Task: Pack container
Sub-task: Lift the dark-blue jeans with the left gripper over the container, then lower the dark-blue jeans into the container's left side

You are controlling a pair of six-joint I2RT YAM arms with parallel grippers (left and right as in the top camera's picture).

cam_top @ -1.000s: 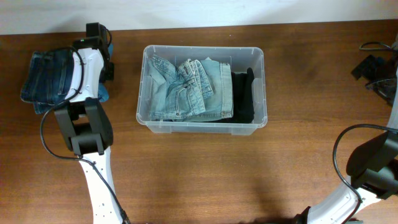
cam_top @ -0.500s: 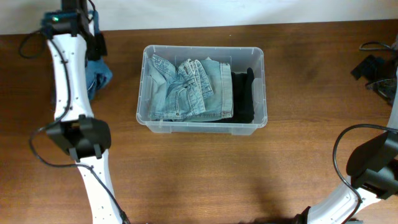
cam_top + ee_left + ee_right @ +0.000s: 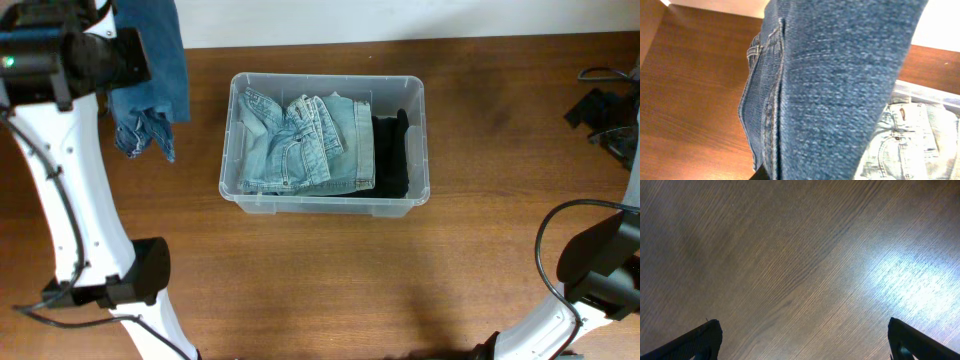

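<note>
We see the left arm (image 3: 62,200) as long white links joined by a bulky black joint (image 3: 140,275). A black housing (image 3: 60,60) at its far end carries a small green light (image 3: 9,63) (a tiny dot, no more). A thin black cable (image 3: 50,170) runs beside the white link. The right arm (image 3: 545,325) is white too, with a black joint and a looping black cable. The right end effector (image 3: 802,342) shows two dark fingertips (image 3: 697,340).

One clear rectangular plastic container (image 3: 322,206) is sitting on one brown wooden table (image 3: 330,290), holding two folded garments: one pale-blue denim piece (image 3: 300,145) and one black fabric piece (image 3: 391,155). One dark-blue denim garment (image 3: 152,70) is hanging outside it.
</note>
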